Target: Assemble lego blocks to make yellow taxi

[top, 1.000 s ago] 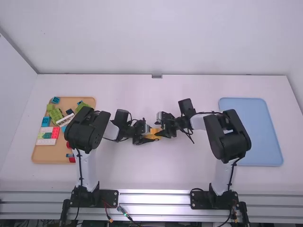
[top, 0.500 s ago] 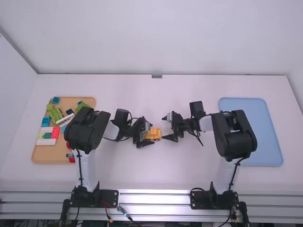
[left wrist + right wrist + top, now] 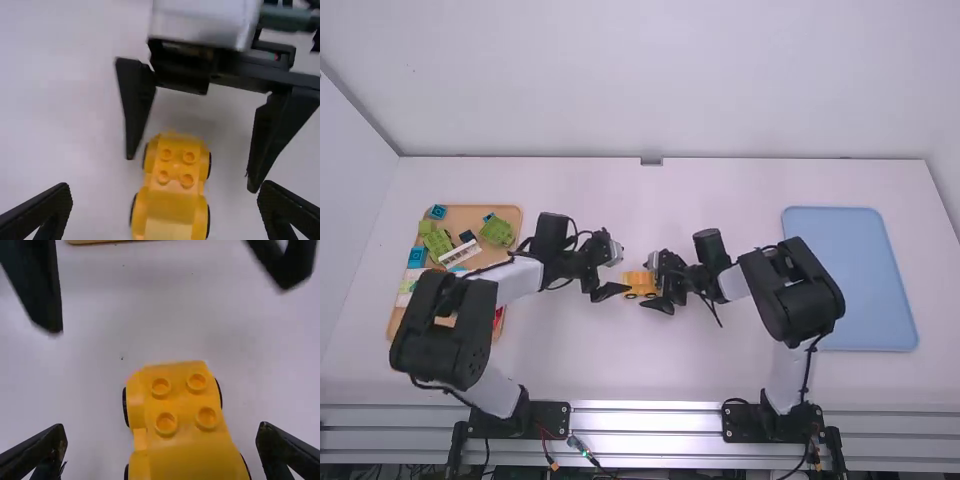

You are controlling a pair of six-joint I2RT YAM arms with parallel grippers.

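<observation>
The yellow toy car [image 3: 639,284] stands on its dark wheels near the middle of the table, with studs on top at one end in both wrist views. My left gripper [image 3: 622,268] is just left of it, open and empty; in the left wrist view the left gripper [image 3: 165,197] has its fingers wide apart, the car [image 3: 171,200] between and beyond them. At the car's right end is my right gripper [image 3: 647,280], open. Seen in the right wrist view, the right gripper [image 3: 162,440] has spread fingers with the car [image 3: 192,460] between them.
An orange-tan tray [image 3: 405,325] at the left holds several green, blue, white and red blocks, partly hidden by the left arm. At the right lies a light blue tray [image 3: 870,280], beyond the right arm's elbow.
My left gripper has backed off leftward from the car, and its elbow has swung left toward the camera. The right gripper first drew back to the right, then came back in around the car's right end.
</observation>
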